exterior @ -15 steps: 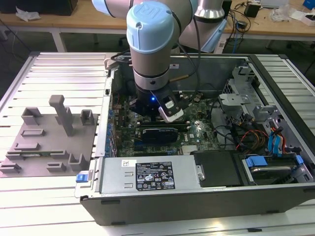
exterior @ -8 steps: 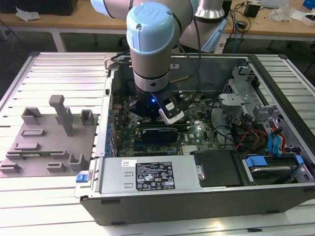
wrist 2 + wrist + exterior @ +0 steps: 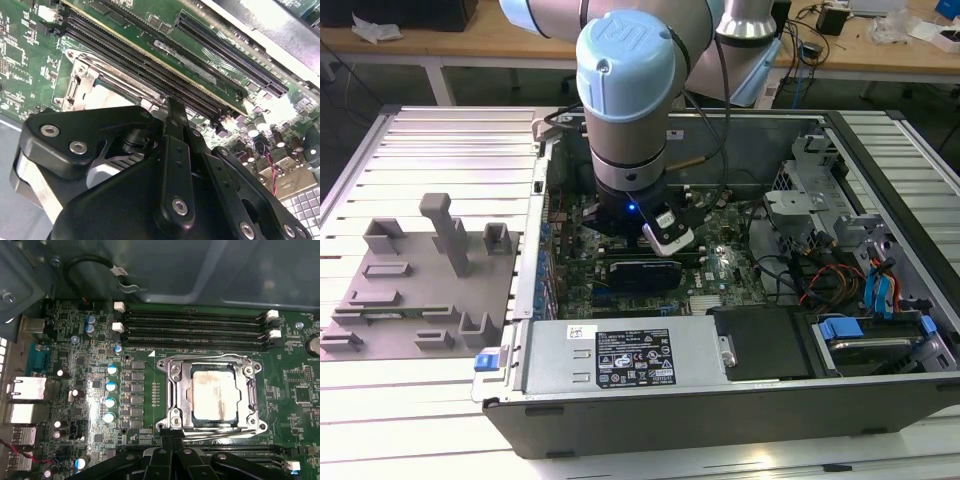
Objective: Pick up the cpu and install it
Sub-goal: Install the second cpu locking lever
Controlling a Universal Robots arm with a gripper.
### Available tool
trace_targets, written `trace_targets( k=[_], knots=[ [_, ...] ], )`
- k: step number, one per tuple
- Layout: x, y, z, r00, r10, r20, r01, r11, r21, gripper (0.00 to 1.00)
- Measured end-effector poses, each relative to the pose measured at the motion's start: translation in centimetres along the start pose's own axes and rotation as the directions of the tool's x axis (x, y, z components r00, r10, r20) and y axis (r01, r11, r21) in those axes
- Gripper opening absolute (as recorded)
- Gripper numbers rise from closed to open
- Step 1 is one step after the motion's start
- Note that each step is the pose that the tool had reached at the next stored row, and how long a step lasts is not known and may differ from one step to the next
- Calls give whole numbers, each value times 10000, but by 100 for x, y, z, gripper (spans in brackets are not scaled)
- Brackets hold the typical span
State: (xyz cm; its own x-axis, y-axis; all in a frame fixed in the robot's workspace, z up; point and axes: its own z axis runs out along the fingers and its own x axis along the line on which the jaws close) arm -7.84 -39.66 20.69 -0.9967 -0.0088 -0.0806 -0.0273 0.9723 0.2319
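The cpu (image 3: 214, 394), a silvery square chip with a stained top, lies flat inside the socket's metal frame (image 3: 172, 390) on the green motherboard. My gripper (image 3: 171, 441) hangs just off one edge of that frame, apart from the chip, its black fingers pressed together with nothing between them. In the second wrist view the gripper (image 3: 174, 116) hovers low over the socket, and a pale part of the cpu (image 3: 111, 98) shows behind its linkage. In the exterior view the arm's wrist (image 3: 628, 150) reaches down into the open computer case (image 3: 720, 410).
Black memory slots (image 3: 195, 325) run beside the socket, and a row of capacitors (image 3: 110, 390) stands on its other side. A dark expansion card (image 3: 642, 272), a power supply (image 3: 620, 358) and drive bays with cables (image 3: 865, 300) crowd the case. A grey fixture plate (image 3: 410, 290) lies outside it.
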Motion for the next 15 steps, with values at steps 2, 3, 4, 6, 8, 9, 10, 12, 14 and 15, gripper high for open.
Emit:
trace_targets(
  k=[2, 3, 4, 6, 8, 9, 10, 12, 14, 15],
  knots=[
    [0, -4, 13, 10000, 0, 6, 0, 10000, -38, 11],
    [2, -12, 27, 10000, 0, 6, 0, 10000, -36, 11],
    [3, -14, 34, 10000, 1, 11, -1, 10000, -45, 11],
    [3, -16, 41, 10000, 3, 15, -3, 10000, -82, 11],
    [3, -17, 46, 10000, 7, 31, -6, 9998, -176, 11],
    [4, -18, 50, 10000, 9, 42, -8, 9998, -222, 11],
    [4, -18, 54, 10000, 9, 46, -8, 9997, -237, 11],
    [5, -22, 65, 10000, 7, 53, -6, 9997, -241, 11],
    [7, -26, 78, 10000, 5, 65, -3, 9997, -250, 11],
    [8, -27, 83, 10000, 5, 74, -3, 9997, -263, 11]
  ],
)
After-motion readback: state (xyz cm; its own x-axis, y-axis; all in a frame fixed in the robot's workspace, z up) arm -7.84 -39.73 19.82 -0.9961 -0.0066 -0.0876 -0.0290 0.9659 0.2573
